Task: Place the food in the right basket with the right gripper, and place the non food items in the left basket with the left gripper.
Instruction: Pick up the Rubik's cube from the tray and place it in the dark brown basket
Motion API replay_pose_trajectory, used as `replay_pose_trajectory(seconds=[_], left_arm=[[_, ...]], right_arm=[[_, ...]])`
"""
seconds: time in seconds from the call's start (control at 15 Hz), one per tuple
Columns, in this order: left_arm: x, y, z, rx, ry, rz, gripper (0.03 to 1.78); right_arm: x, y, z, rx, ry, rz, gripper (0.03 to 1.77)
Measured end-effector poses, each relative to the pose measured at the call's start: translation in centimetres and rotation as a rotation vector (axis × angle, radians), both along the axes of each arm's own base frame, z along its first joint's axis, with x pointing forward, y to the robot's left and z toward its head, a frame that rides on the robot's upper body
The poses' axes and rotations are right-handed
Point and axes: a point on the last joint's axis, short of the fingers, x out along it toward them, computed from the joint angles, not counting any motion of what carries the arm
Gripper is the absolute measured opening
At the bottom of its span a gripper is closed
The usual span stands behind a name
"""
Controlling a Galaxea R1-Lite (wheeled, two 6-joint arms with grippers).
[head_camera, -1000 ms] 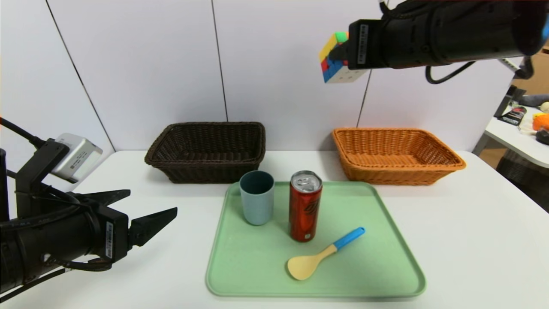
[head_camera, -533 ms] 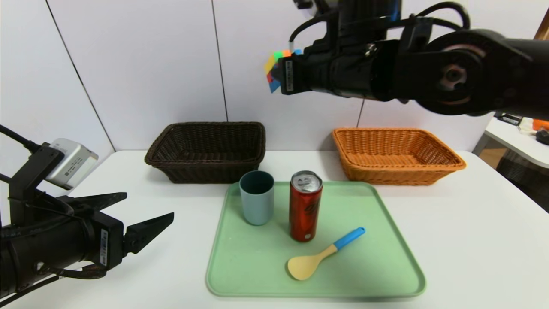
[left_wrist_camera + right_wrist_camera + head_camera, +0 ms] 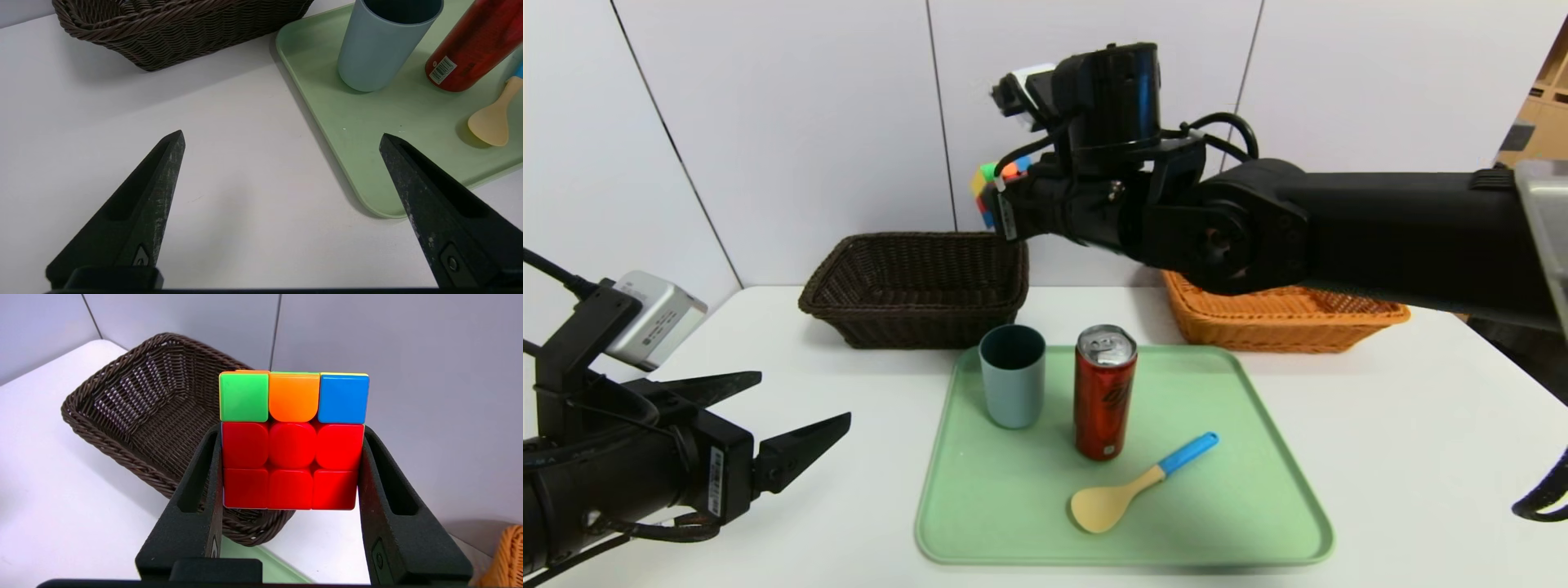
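Gripped in midair, above and beside the left basket's inner end: the puzzle cube (image 3: 292, 446), pinched on two opposite sides by the right gripper (image 3: 292, 430), with a red-dominated face toward the wrist. To be noted, a mismatch with the task sentence, which assigns non food to the left hand. Just beyond and below the cube, the left basket (image 3: 915, 310), dark brown, with bare weave visible inside.

Farther out, on the green tray (image 3: 1217, 543), three things to sort: upright near the left basket, the blue-grey cup (image 3: 1013, 388); upright beside it, the red drink can (image 3: 1104, 408); lying aslant nearer the robot, the yellow spoon with a blue handle (image 3: 1107, 500). Behind the tray on the other side, partly hidden by the right arm, the right basket (image 3: 1258, 333). Off beside the tray, over bare table, the left gripper (image 3: 805, 395), spread wide and holding nothing.

By appearances, early in the job: cube picked up but not delivered, cup and spoon due for the dark basket, can due for the orange one. Probably next, centre the cube over the dark basket before letting go, lest it clip the rim
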Motion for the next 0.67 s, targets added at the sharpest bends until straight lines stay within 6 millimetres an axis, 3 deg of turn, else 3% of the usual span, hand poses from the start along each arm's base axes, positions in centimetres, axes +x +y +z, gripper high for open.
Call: replay_pose_trajectory(seconds=[0.67], left_arm=[[-0.1, -0.2, -0.1, 0.012, -0.001, -0.021, 1.69]], right_arm=[[1.5, 2.6, -4.7, -0.045, 0.041, 0.016, 0.89]])
